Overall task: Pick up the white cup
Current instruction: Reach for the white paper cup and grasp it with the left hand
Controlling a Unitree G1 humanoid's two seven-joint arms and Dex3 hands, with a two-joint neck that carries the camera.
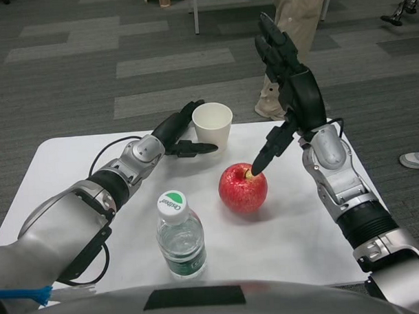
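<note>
The white cup (212,128) stands upright near the table's far edge, its mouth open and showing nothing inside. My left hand (179,133) lies just left of it with fingers apart, the upper fingers behind the cup's left side and the thumb stretched in front of its base; it holds nothing that I can see. My right hand (284,78) is raised above the table to the right of the cup, fingers spread upward and thumb pointing down toward the apple; it holds nothing.
A red apple (243,187) sits in front of the cup, under my right thumb. A water bottle (180,237) with a green-and-white cap stands near the front edge of the white table (72,162). A person's legs (288,30) stand beyond the table.
</note>
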